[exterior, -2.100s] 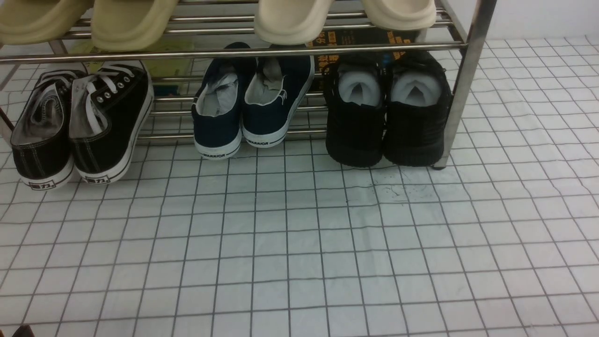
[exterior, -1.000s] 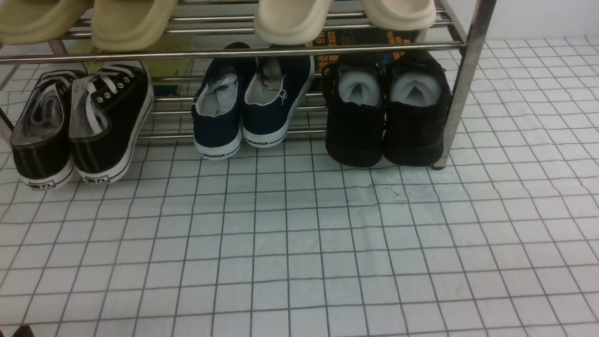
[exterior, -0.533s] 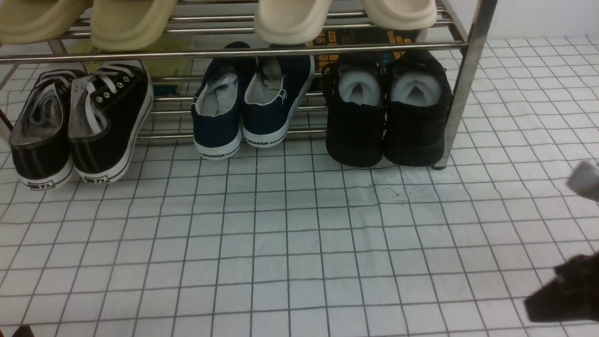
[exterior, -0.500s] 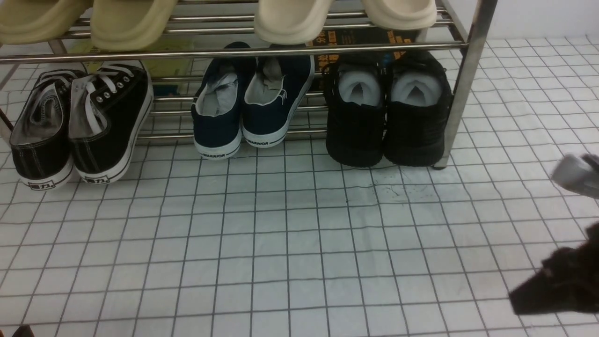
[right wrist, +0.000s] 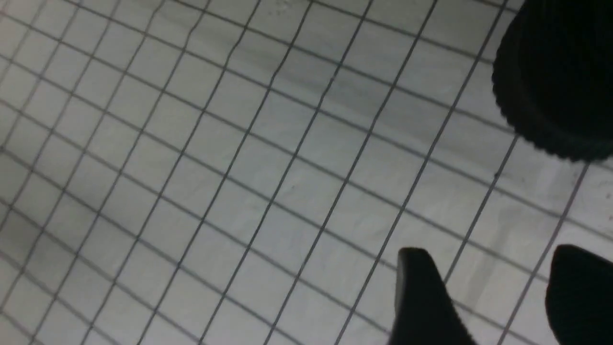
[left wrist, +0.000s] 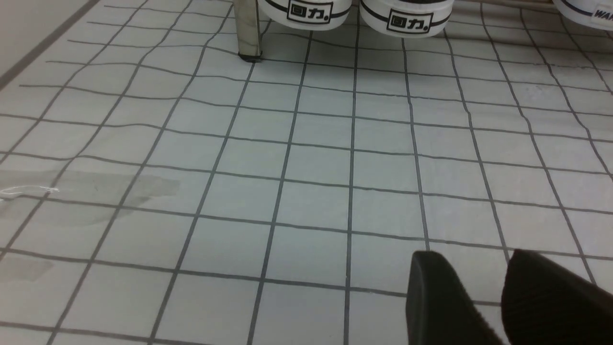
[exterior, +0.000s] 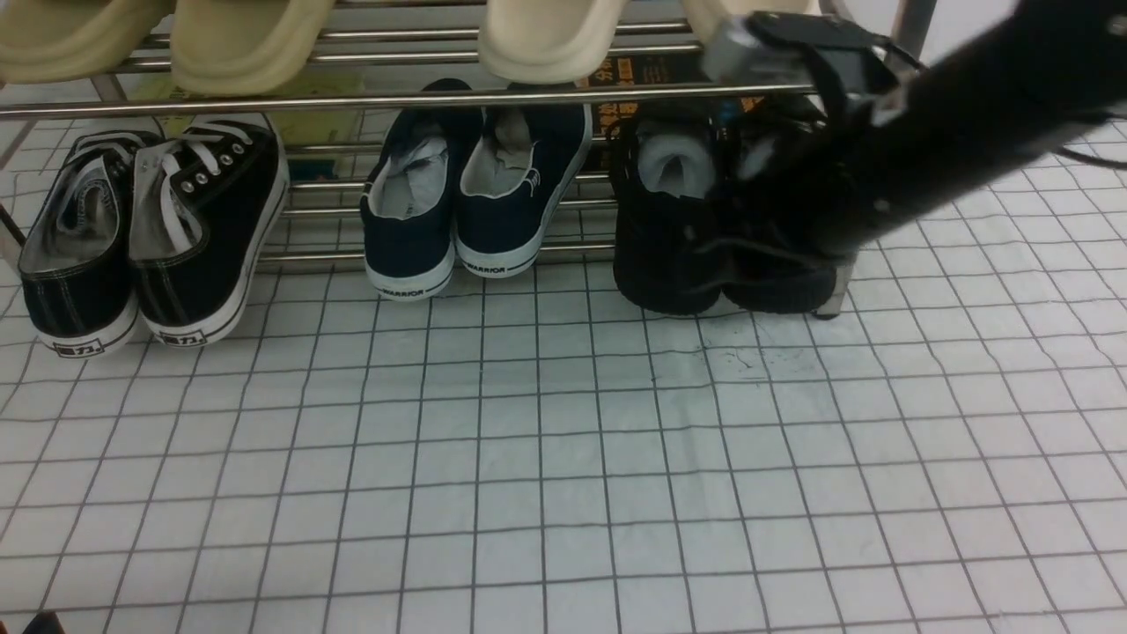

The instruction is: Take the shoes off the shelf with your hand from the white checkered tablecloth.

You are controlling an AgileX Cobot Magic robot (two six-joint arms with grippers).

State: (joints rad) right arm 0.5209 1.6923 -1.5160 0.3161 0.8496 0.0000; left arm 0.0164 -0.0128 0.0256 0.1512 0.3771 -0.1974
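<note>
The all-black shoes [exterior: 667, 238] stand at the right end of the silver shelf's [exterior: 423, 95] bottom tier, heels on the white checkered tablecloth [exterior: 563, 458]. White paper shows in the left one. My right arm reaches in from the upper right and covers most of the right shoe [exterior: 779, 292]. My right gripper [exterior: 748, 251] is dark against the shoes there. In the right wrist view the right gripper [right wrist: 493, 287] is open and empty over the cloth, near a ribbed black sole [right wrist: 550, 91]. My left gripper [left wrist: 483, 282] is open and empty above the cloth.
A navy white-soled pair [exterior: 475, 198] stands mid-shelf, and a black canvas pair with white laces [exterior: 150, 238] at the left. Cream slippers [exterior: 546, 35] lie on the tier above. The left wrist view shows the canvas pair's heels [left wrist: 309, 9] and a shelf post [left wrist: 246, 28].
My right arm has swung in from the lower right edge of the front view, up and left over the black shoes. The shoes have not moved.
</note>
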